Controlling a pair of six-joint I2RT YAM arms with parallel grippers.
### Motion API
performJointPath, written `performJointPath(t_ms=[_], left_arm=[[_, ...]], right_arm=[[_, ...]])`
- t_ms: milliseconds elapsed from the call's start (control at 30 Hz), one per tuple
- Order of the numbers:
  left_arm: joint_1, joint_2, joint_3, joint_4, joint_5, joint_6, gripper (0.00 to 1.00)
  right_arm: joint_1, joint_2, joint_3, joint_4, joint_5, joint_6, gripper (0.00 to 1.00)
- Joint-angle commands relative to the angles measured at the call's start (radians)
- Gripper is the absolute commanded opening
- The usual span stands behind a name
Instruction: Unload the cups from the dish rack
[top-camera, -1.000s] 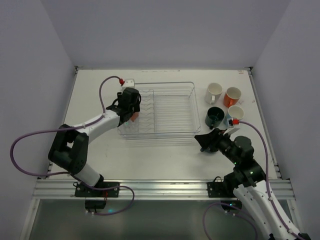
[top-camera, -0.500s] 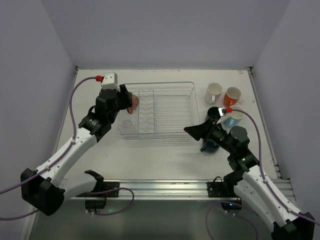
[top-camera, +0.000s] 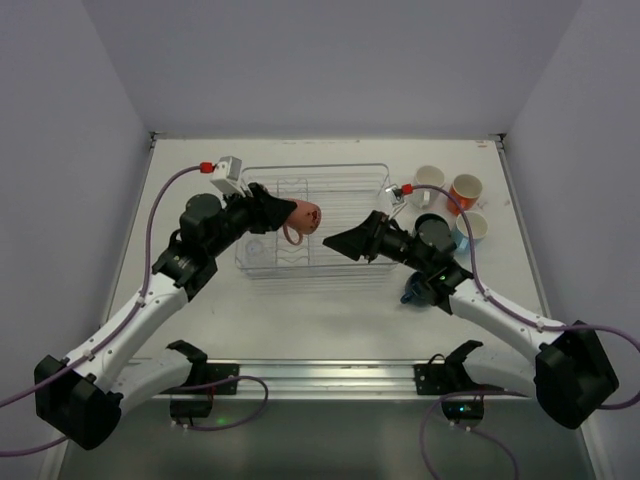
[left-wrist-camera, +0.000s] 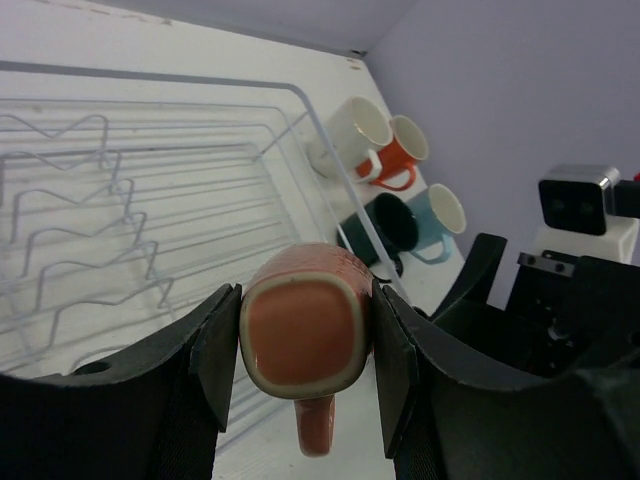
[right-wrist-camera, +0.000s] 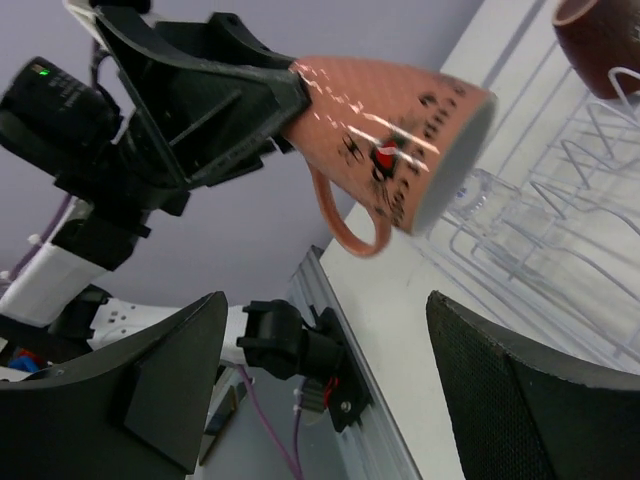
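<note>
Both arms have swung in over the rack in the last half second. Left one has carried the pink mug from the rack's left end to above its middle. Right one has come up from the near right corner to face it, jaws now wider.

Table (top-camera: 300, 315): white, arms bolted at the near edge.

Dish rack (top-camera: 320, 167): clear wire, far centre of the table, mostly bare prongs.

Left gripper (top-camera: 283, 213): clamped on the pink mug (top-camera: 308, 217), fingers (left-wrist-camera: 215, 350) on either side of its base end. Mug lies on its side in the air over the rack's middle, handle hanging down, mouth toward the right gripper (top-camera: 335, 241).

Right gripper: jaws wide apart, nothing between them, just beside the mug's mouth. Can't tell contact from the top view, though the wrist view shows a gap.

Right of the rack, on the table: white mug (top-camera: 428, 181) and orange mug (top-camera: 465, 190) side by side at the back. Teal mug (top-camera: 432, 226) and light blue mug (top-camera: 471, 227) sit in front of them, teal partly hidden by the right arm. Navy mug (top-camera: 416, 293) sits nearer, half under the right forearm.

In the rack: clear tumbler (right-wrist-camera: 483, 195) near the left end and brown tumbler (right-wrist-camera: 600, 40) in the back left corner, the latter seen only in the right wrist view.
</note>
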Motion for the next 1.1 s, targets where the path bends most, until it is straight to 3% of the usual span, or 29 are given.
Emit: performJointPath(t_ms=[0, 333, 567, 700, 833, 1067], left_arm=[[0.005, -0.031, -0.04, 0.224, 0.203, -0.131, 0.06], [0.004, -0.036, -0.14, 0.451, 0.369, -0.258, 0.05], [0.004, -0.083, -0.134, 0.402, 0.321, -0.231, 0.05], [0.004, -0.114, -0.09, 0.316, 0.228, -0.163, 0.04], [0.004, -0.095, -0.077, 0.333, 0.254, -0.171, 0.04], [-0.004, -0.079, -0.089, 0.402, 0.316, -0.226, 0.05]], right_arm=[[0.025, 0.023, 0.073, 0.153, -0.032, 0.0, 0.82], [0.05, 0.041, 0.087, 0.187, -0.007, -0.006, 0.78], [0.079, 0.02, 0.065, 0.222, -0.007, 0.0, 0.75], [0.077, -0.103, -0.007, 0.165, 0.063, -0.05, 0.75], [0.077, -0.196, -0.028, 0.029, 0.137, -0.104, 0.77], [0.079, -0.129, -0.008, 0.082, 0.106, -0.081, 0.77]])
